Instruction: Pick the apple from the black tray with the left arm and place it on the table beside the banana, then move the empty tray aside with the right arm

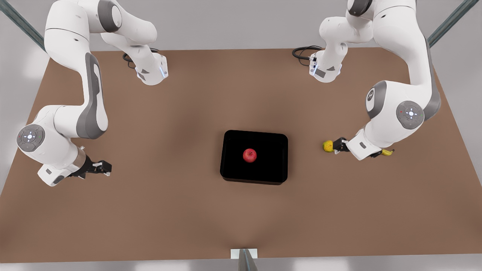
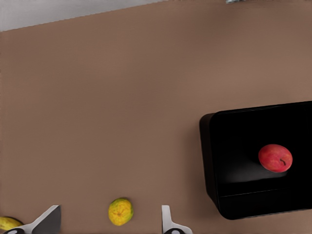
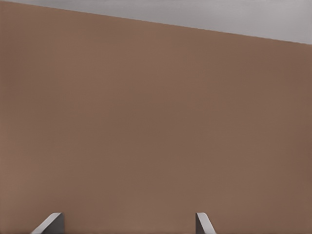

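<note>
The red apple (image 1: 249,155) (image 2: 275,158) lies near the middle of the glossy black tray (image 1: 271,167) (image 2: 234,146) at the table's centre. My left gripper (image 1: 337,145) (image 2: 108,224) hangs open on the front view's right, apart from the tray, with nothing held. The banana (image 1: 388,152) (image 2: 7,223) lies just behind that wrist, mostly hidden by it. Far off on the front view's left, my right gripper (image 1: 106,167) (image 3: 126,223) waits open over bare table (image 3: 156,122).
A yellow-orange round fruit (image 1: 328,146) (image 2: 120,211) sits on the table right at the left gripper's fingertips, between tray and banana. Both arm bases stand at the table's far edge, with a cable loop (image 1: 303,52) near one.
</note>
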Robot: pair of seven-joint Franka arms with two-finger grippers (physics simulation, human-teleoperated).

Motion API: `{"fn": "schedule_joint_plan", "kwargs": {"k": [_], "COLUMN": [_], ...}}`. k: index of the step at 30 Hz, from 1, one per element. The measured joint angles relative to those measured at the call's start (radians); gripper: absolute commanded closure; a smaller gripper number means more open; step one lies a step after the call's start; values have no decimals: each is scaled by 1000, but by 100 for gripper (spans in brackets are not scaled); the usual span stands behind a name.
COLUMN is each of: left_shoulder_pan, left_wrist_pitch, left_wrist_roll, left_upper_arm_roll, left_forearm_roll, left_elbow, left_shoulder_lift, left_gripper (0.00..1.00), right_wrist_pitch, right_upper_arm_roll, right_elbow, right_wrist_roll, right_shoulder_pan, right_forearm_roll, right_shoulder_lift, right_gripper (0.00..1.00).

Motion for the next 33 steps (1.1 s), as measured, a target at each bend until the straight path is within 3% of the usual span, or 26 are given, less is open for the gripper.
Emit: {"fn": "schedule_joint_plan", "kwargs": {"k": [4, 8, 11, 15, 26, 33], "left_shoulder_pan": [-6, -243, -432, -561, -545, -542], "left_wrist_pitch": [17, 26, 36, 82, 295, 385], "left_wrist_roll": [-12, -61, -146, -280, -548, -638], "left_upper_arm_roll": [-12, -38, -42, -44, -35, -33], "left_forearm_roll": [-6, -15, 13, 43, 69, 114], "left_elbow": [5, 8, 8, 2, 24, 30], "left_shoulder_lift": [4, 4, 39, 137, 391, 441], "left_gripper": [0, 0, 0, 0, 0, 0], "right_wrist_pitch": [6, 27, -20, -136, -233, -245], "right_upper_arm_roll": [-5, -7, -3, 8, 10, 11], "right_elbow": [24, 131, 184, 257, 263, 263], "right_wrist_roll": [-9, -17, -22, -27, -36, -40], "right_shoulder_pan": [-4, -33, -35, -31, -32, -32], "right_forearm_roll": [-1, -1, -1, 1, 2, 2], "right_shoulder_lift": [49, 229, 175, 147, 149, 149], "right_gripper": [0, 0, 0, 0, 0, 0]}}
